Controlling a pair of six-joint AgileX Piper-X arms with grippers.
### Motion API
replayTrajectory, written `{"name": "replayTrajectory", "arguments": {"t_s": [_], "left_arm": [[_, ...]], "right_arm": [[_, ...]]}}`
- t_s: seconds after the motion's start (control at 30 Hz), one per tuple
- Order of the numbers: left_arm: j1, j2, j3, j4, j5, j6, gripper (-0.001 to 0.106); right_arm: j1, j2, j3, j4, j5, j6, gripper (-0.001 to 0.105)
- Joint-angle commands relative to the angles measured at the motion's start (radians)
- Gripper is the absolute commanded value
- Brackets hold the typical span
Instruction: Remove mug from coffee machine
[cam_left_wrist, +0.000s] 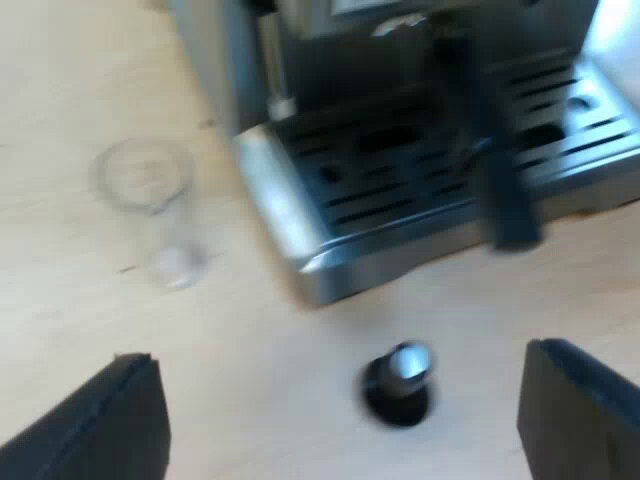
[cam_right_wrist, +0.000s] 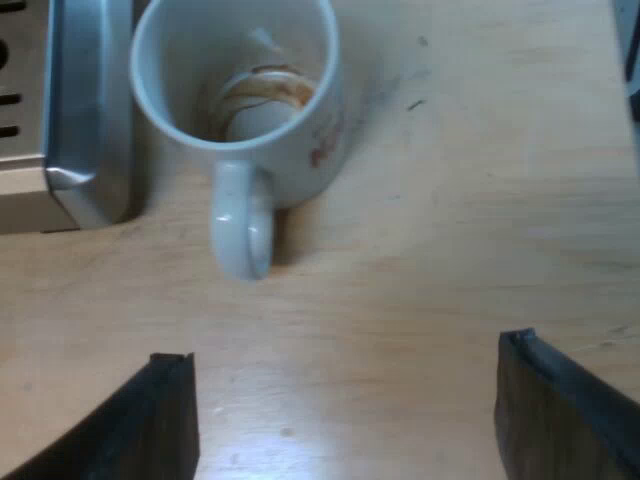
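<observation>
Mug (cam_right_wrist: 240, 100): stood on table (cam_right_wrist: 450, 250) beside machine (cam_right_wrist: 85, 110); removal apparently done. Left gripper (cam_left_wrist: 340, 420), right gripper (cam_right_wrist: 345, 410): jaws apart, empty.

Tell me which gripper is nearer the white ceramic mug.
Right. The right gripper is before the mug, at its handle; the left gripper is over the black-knobbed tamper by the steel espresso machine.

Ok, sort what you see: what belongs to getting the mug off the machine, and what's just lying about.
Job:
- mug, on the table beside the espresso machine
- right gripper, open, near the mug

Lying about:
- measuring glass
- tamper
</observation>
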Motion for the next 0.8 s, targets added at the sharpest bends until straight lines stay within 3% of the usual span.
{"name": "replayTrajectory", "arguments": {"t_s": [0.03, 0.1, 0.2, 0.53, 0.8], "left_arm": [[0.002, -0.023, -0.008, 0.028, -0.120, 0.009, 0.073], [0.002, -0.050, -0.008, 0.052, -0.188, 0.009, 0.073], [0.002, -0.087, -0.008, 0.072, -0.233, 0.009, 0.073], [0.002, -0.243, -0.008, 0.092, -0.234, -0.018, 0.073], [0.002, -0.431, 0.015, 0.112, -0.202, -0.021, 0.073]], "right_arm": [[-0.040, -0.034, -0.009, 0.008, -0.004, -0.029, 0.064], [-0.086, -0.068, -0.009, 0.008, -0.004, -0.029, 0.064], [-0.118, -0.113, -0.009, 0.008, -0.004, -0.029, 0.064], [-0.119, -0.316, 0.047, 0.003, 0.004, -0.058, 0.064], [-0.119, -0.584, 0.153, 0.000, 0.014, -0.065, 0.064]]}}
